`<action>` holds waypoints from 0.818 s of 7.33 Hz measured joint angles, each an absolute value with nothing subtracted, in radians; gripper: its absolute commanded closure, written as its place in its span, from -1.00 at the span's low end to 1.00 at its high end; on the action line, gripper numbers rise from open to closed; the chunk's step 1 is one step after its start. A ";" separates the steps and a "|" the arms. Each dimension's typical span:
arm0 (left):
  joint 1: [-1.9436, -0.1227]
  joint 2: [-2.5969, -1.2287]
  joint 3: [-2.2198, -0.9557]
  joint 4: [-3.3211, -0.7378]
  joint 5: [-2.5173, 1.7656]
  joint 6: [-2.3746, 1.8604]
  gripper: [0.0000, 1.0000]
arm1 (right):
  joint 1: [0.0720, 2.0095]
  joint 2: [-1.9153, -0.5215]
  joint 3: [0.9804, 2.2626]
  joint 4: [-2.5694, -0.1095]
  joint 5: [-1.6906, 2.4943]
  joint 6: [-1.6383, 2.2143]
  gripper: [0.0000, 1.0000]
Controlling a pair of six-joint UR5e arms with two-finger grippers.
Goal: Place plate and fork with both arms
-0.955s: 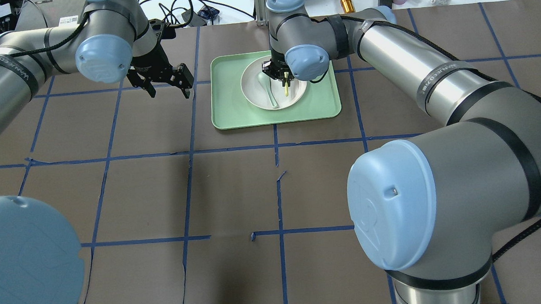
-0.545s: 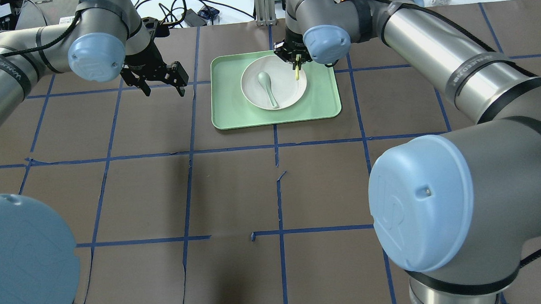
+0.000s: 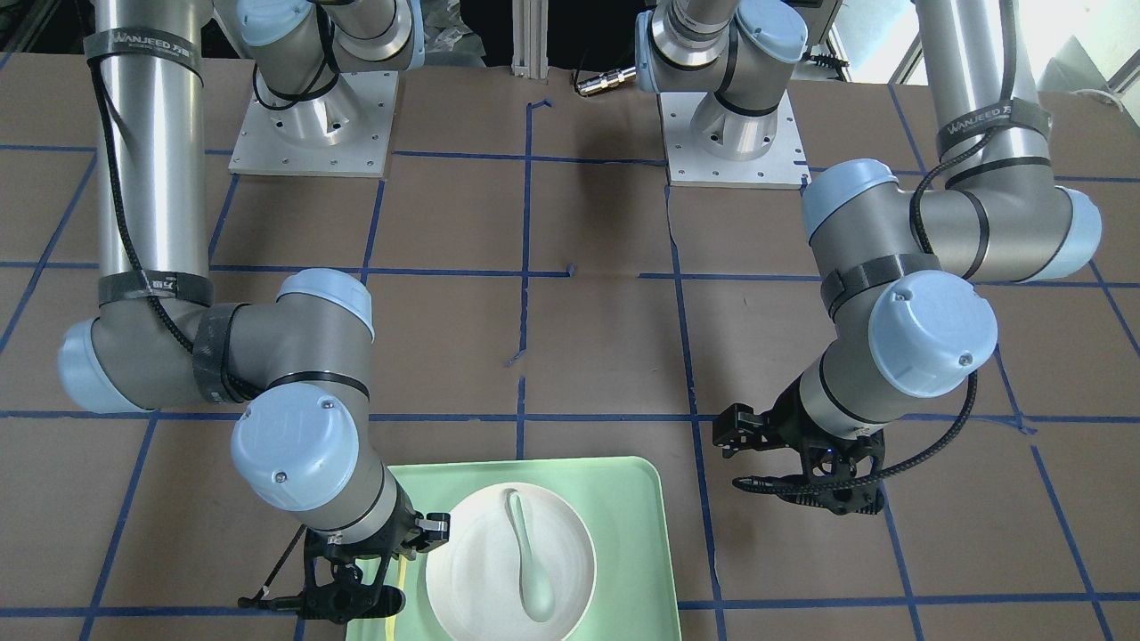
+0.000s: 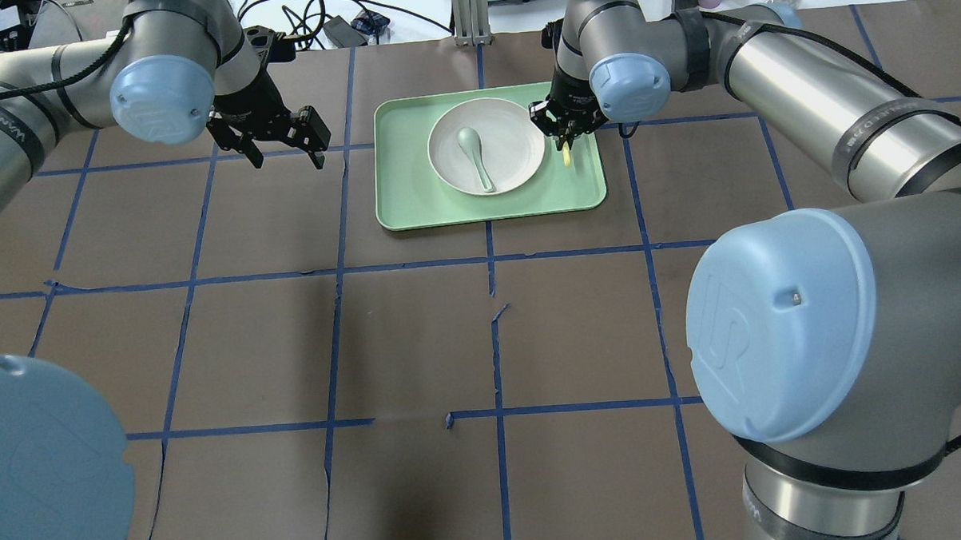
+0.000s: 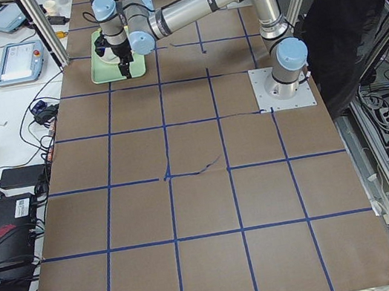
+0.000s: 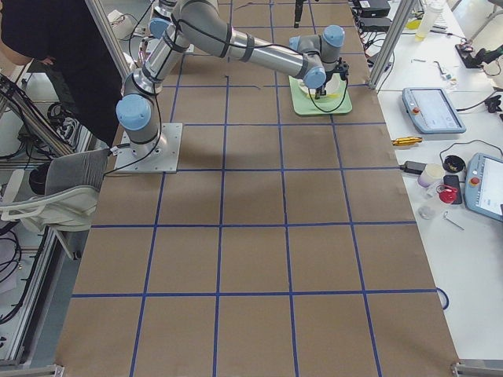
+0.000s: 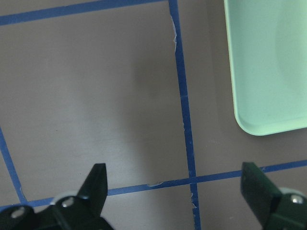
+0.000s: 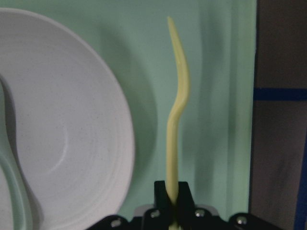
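Note:
The off-white plate lies in the mint-green tray with a grey-green spoon on it. My right gripper is shut on the pale-yellow fork and holds it by one end, hanging over the tray's right strip just beside the plate. In the right wrist view the fork sticks out from the closed gripper, with the plate to its left. My left gripper is open and empty above the table, left of the tray. It is also open in the left wrist view.
The brown table is marked with blue tape lines. In the left wrist view the tray's corner is at the upper right. In the front view the tray sits at the bottom edge. Cables and tools lie beyond the table's far edge.
My right gripper has carried the fork from over the plate's middle to the right, off the plate and over the tray's right strip. My left gripper has drifted slightly left and stayed open.

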State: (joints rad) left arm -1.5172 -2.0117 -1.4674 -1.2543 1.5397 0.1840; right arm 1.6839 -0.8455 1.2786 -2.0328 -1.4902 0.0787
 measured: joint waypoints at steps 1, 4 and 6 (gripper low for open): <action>-1.519 -2.008 -1.468 -1.256 1.540 0.184 -1.00 | 1.683 -0.840 1.284 -2.036 -1.490 0.071 -0.99; -1.520 -2.001 -1.467 -1.260 1.542 0.184 -1.00 | 1.682 -0.857 1.287 -2.039 -1.497 0.065 -1.00; -1.521 -1.987 -1.466 -1.268 1.544 0.182 -1.00 | 1.682 -0.917 1.294 -2.021 -1.514 0.062 -1.00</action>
State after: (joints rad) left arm -1.5207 -1.9868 -1.4656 -1.2683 1.5443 0.1824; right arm 1.6817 -0.9173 1.2943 -2.0206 -1.5136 0.0619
